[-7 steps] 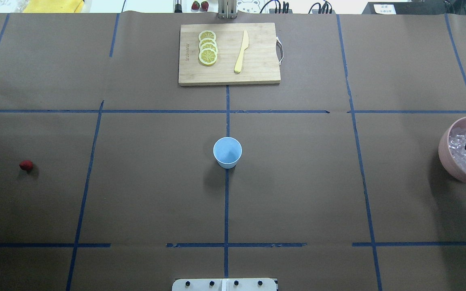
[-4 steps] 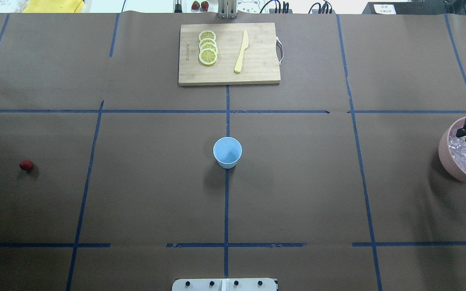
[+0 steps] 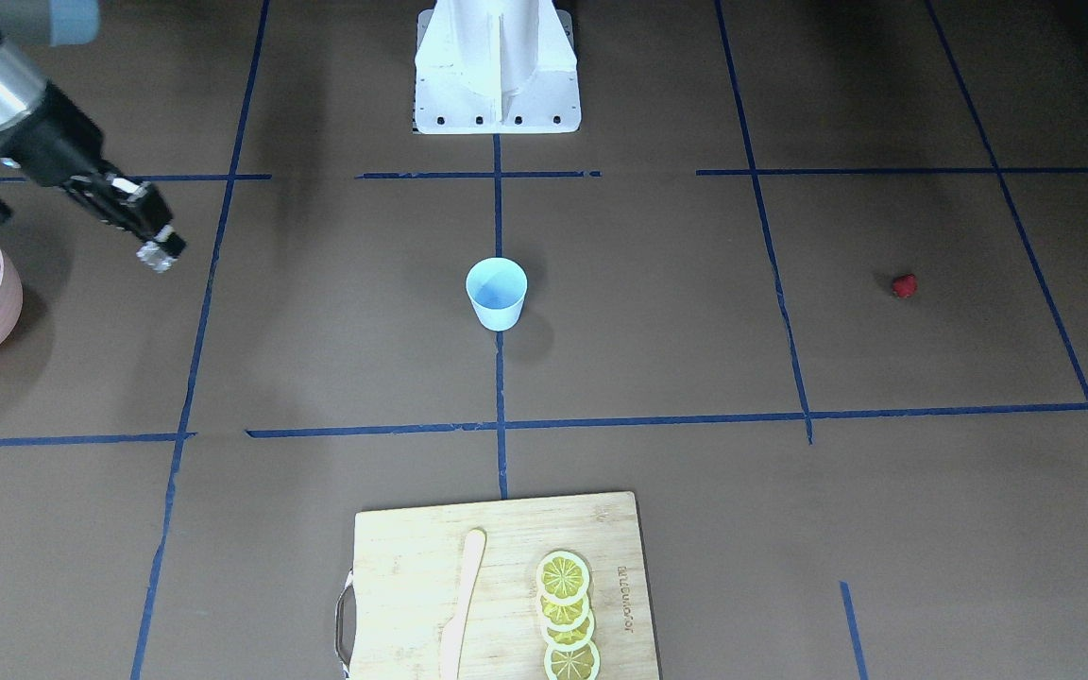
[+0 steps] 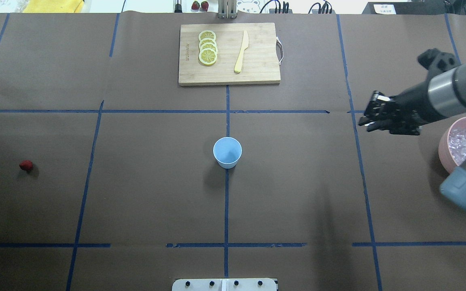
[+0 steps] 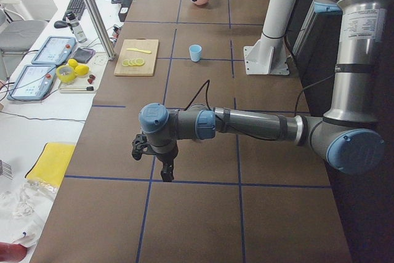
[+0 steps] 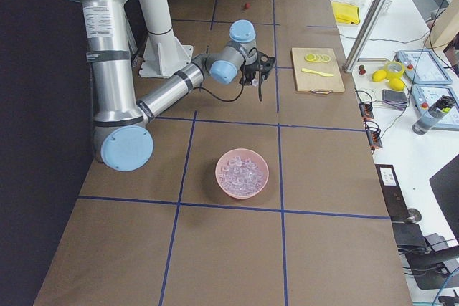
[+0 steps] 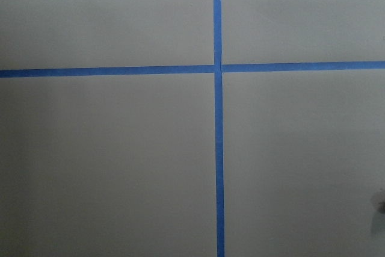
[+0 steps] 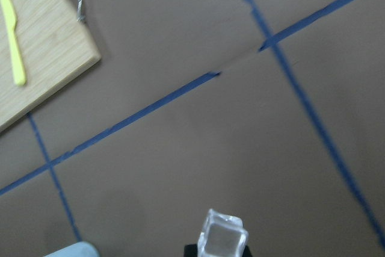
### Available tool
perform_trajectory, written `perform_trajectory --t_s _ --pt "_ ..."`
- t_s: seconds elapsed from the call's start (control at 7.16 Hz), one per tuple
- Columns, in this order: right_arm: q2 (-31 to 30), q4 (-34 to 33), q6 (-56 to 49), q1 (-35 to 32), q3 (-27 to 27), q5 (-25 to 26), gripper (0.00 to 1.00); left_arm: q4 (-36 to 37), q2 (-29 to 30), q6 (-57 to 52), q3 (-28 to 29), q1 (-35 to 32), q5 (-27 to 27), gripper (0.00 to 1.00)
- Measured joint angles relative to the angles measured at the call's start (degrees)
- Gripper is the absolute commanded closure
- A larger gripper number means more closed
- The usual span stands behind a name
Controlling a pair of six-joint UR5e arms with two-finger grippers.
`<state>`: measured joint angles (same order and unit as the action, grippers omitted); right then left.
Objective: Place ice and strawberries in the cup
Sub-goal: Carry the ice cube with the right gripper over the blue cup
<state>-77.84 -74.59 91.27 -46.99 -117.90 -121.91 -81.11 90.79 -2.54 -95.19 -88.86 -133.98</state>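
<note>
The light-blue cup (image 4: 227, 152) stands upright at the table's middle, also in the front view (image 3: 497, 293); its rim shows in the right wrist view (image 8: 72, 250). My right gripper (image 4: 364, 121) is shut on a clear ice cube (image 8: 222, 236) and holds it above the table, between the cup and the pink bowl (image 4: 443, 155). More ice (image 6: 242, 170) fills the bowl. The red strawberry (image 4: 26, 165) lies on the table far left. My left gripper (image 5: 166, 175) hangs over the table's left end, seen only from the side; I cannot tell if it is open.
A wooden cutting board (image 4: 257, 64) at the far middle carries lemon slices (image 4: 208, 47) and a yellow knife (image 4: 241, 52). The robot's white base (image 3: 497, 66) stands at the near edge. Blue tape lines cross the brown table cover.
My right gripper has left the pink bowl and moved left toward the cup, lifted, with an ice cube in it. The arm now reaches into the overhead view.
</note>
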Motion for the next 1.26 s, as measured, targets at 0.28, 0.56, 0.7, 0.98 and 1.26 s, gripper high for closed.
perform_trajectory --t_s 0.28,0.56,0.7,0.98,1.26 --pt "16.55 -10.84 5.6 10.49 5.67 8.84 0.98 -0.01 -0.17 -0.07 0.0 0.0 -0.04 0.0" --pt "25.62 -13.17 8.77 15.66 13.61 12.97 0.97 -0.01 -0.24 -0.1 -0.09 0.0 -0.07 0.0" --pt "27.01 -12.7 9.23 17.35 15.6 14.01 0.97 -0.01 -0.26 -0.1 -0.11 0.0 -0.31 0.0" --pt "27.88 -9.99 10.05 18.83 18.34 15.2 0.95 -0.01 -0.26 -0.1 -0.15 0.0 -1.16 0.0" --pt "29.11 -8.24 10.32 19.15 21.1 15.88 0.89 -0.01 -0.26 -0.1 -0.2 0.0 -1.42 0.0"
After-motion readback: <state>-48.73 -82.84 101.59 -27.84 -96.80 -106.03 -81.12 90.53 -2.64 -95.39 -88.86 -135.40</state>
